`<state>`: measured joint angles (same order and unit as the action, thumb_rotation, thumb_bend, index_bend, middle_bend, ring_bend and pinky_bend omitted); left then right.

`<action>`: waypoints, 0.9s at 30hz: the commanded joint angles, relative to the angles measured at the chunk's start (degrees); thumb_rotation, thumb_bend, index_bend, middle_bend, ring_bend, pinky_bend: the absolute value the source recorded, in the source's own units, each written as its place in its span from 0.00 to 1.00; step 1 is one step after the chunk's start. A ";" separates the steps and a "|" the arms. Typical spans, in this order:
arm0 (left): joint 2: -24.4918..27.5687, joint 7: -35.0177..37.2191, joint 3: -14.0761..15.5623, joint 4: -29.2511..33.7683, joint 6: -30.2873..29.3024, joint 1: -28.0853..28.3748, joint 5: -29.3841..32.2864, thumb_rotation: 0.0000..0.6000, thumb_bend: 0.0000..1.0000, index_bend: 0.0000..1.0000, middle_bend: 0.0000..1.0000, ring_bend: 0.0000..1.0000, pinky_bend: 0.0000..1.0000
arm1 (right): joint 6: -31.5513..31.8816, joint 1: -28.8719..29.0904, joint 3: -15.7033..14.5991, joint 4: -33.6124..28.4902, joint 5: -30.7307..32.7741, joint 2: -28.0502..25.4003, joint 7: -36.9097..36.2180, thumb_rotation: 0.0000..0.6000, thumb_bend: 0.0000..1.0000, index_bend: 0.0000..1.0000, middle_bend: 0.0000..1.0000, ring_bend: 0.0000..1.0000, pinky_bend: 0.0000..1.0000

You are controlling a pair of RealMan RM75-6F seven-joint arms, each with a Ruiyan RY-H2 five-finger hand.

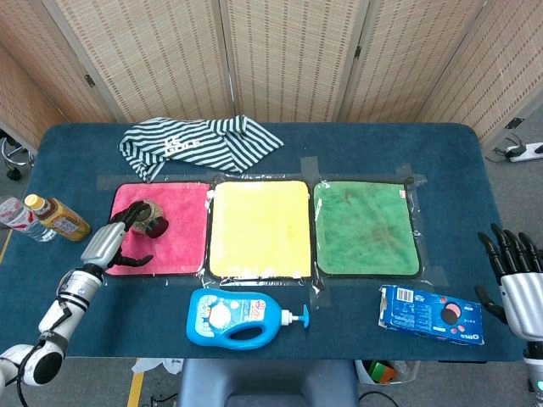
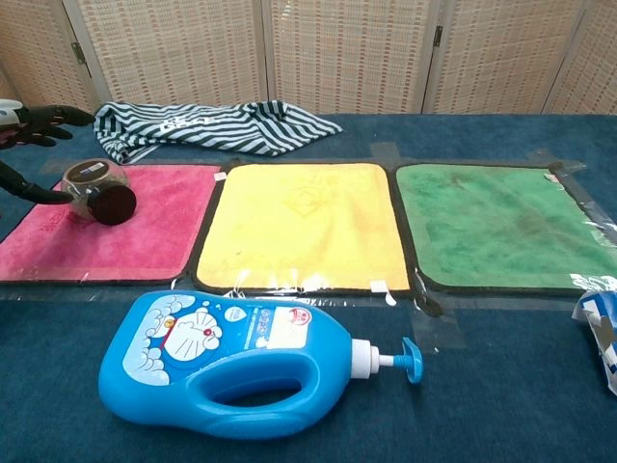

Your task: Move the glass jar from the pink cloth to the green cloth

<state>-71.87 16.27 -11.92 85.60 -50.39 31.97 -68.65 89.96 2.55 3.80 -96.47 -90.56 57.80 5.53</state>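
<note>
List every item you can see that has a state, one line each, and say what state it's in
glass jar: on its side on the pink cloth, lid on
left hand: fingers spread at the jar, not gripping
right hand: holds nothing, fingers apart
detergent bottle: lying flat
tea bottle: standing, capped
green cloth: bare
</note>
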 commanded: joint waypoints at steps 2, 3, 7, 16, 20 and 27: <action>-1.14 1.31 -0.66 -2.98 1.25 0.63 1.66 1.00 0.27 0.00 0.00 0.00 0.05 | -0.02 -0.02 -0.02 -0.13 0.02 -0.08 -0.07 1.00 0.34 0.00 0.00 0.00 0.00; -1.48 1.33 -0.67 -4.01 1.49 0.73 2.10 1.00 0.26 0.00 0.00 0.00 0.05 | -0.01 -0.03 -0.02 -0.23 0.02 -0.13 -0.10 1.00 0.34 0.00 0.00 0.00 0.00; -2.44 2.51 -0.75 -6.78 2.54 0.72 3.54 1.00 0.27 0.00 0.00 0.00 0.05 | 0.12 -0.09 -0.10 -0.34 -0.18 -0.20 -0.21 1.00 0.34 0.00 0.00 0.00 0.00; -4.25 6.64 -1.18 -12.13 7.01 1.44 5.61 1.00 0.27 0.00 0.00 0.00 0.07 | -0.19 0.00 -0.08 -0.48 0.07 -0.01 -0.05 1.00 0.34 0.00 0.00 0.00 0.00; -5.08 7.25 -1.50 -14.06 8.46 1.98 6.36 1.00 0.27 0.00 0.00 0.00 0.07 | -0.44 0.00 -0.08 -0.52 0.44 0.06 -0.03 1.00 0.34 0.00 0.00 0.00 0.00; -7.26 7.08 -2.03 -18.05 10.98 3.38 7.95 1.00 0.26 0.00 0.00 0.00 0.08 | -0.75 -0.11 -0.12 -0.75 1.02 -0.05 0.14 1.00 0.34 0.00 0.00 0.00 0.00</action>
<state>-78.59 23.54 -13.80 68.24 -39.91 34.98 -61.12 89.20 2.45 3.69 -97.21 -89.56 57.77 5.65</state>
